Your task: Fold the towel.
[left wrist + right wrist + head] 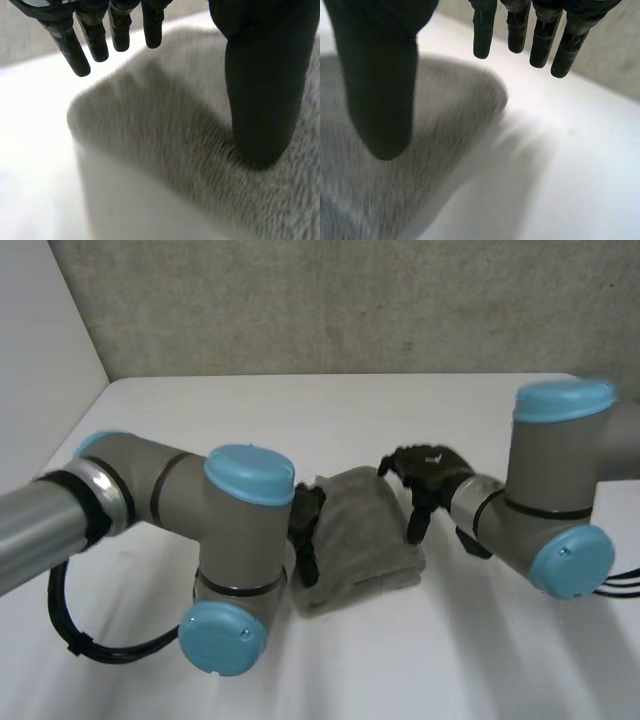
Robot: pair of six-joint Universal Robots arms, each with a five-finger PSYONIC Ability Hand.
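A grey towel [356, 540] lies folded into a small thick pad on the white table [200, 410], between the two arms. My left hand [306, 525] is at the towel's left edge. In the left wrist view its thumb [262, 85] rests on the towel [160, 135], and its straight fingers [100, 35] hover above a rounded corner with nothing pinched. My right hand [425, 480] hangs over the towel's far right corner. In the right wrist view its thumb [380, 85] stands over the towel [450, 110] and its straight fingers [540, 35] reach past the edge above bare table.
My left arm's elbow [235, 560] covers the table's near left part. My right arm's elbow [560, 510] stands to the right of the towel. A grey wall [350, 300] rises behind the table's far edge.
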